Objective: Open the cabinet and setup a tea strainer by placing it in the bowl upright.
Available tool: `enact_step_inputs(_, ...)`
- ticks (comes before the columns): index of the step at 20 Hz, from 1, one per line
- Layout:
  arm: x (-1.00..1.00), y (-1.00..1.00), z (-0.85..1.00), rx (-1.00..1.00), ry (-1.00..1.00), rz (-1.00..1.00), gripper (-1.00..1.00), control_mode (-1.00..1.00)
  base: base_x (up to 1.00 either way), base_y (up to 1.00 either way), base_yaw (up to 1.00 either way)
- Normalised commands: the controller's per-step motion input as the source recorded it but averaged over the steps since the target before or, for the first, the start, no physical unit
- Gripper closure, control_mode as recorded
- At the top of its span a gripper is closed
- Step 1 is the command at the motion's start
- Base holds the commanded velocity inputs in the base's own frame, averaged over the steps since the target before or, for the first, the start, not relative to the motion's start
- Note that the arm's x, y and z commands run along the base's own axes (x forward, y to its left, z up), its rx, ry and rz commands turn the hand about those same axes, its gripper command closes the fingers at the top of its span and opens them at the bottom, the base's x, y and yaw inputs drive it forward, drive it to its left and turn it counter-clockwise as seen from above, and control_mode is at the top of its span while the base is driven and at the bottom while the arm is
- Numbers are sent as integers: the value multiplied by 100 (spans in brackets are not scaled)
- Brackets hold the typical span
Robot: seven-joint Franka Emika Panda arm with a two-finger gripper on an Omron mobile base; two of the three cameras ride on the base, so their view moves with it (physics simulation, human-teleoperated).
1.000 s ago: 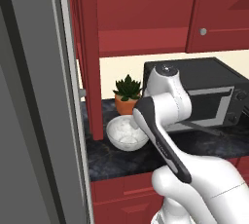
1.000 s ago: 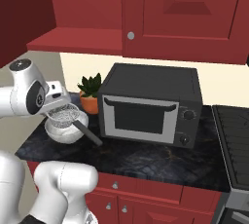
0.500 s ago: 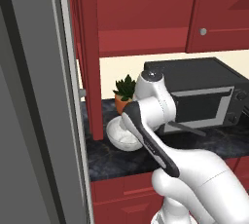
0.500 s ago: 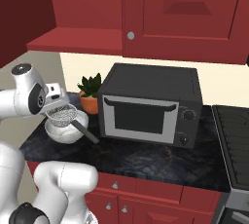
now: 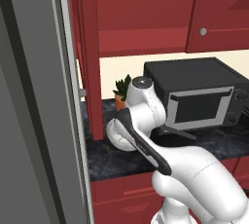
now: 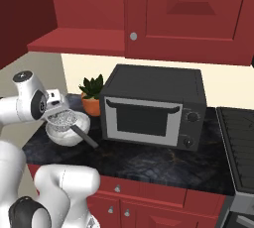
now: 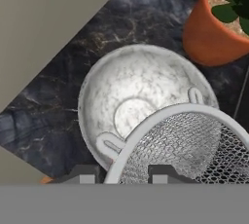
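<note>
- Tea strainer (image 7: 187, 145) held by its rim over the bowl (image 7: 131, 101), mesh basket just above the bowl's mouth, handle (image 6: 83, 137) angled down past the bowl's edge.
- Gripper (image 7: 120, 173) clamped on the strainer rim.
- Bowl sits on the dark bench (image 6: 149, 160) beside the potted plant (image 6: 92, 98), near the microwave (image 6: 154, 105).

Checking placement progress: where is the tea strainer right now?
In the right base view, the tea strainer sits over the bowl, left of the microwave, beside the potted plant.

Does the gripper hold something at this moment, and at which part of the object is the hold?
Yes. The gripper is shut on the tea strainer, pinching the rim of its mesh basket, with the basket hanging over the bowl.
</note>
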Motion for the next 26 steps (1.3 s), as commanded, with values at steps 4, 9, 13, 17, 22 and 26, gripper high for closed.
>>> enact_step_inputs(4,9,28,-14,0,0,0,100,-100,0,0,0)
enact_step_inputs(9,9,27,-16,0,0,0,100,-100,0,0,0)
enact_step_inputs(13,12,7,-23,0,0,0,100,-100,0,0,0)
enact_step_inputs(17,13,0,-26,-2,-3,0,100,-100,0,0,0)
enact_step_inputs(22,6,0,-28,-2,-6,0,100,-100,0,0,0)
enact_step_inputs(26,7,0,-17,0,-2,0,100,-100,0,0,0)
